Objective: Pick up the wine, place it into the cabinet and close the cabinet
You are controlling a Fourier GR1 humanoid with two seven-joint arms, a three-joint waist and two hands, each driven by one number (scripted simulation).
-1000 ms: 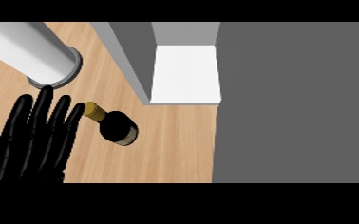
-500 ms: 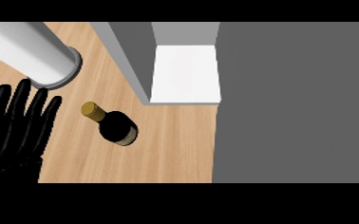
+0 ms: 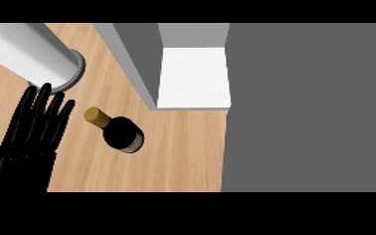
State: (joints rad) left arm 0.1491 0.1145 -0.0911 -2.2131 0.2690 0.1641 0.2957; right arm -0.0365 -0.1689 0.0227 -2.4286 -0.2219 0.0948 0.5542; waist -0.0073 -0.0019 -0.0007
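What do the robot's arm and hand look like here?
One robot hand shows, at the view's left: all black, long slim fingers on a blocky black base, no cables or markings visible. The pale grey cylinder with a darker end above it is a fixed post, not a forearm.

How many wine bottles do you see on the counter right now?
1. The wine bottle is on the counter, just right of the left hand, front-left of the cabinet. More could be hidden inside the cabinet.
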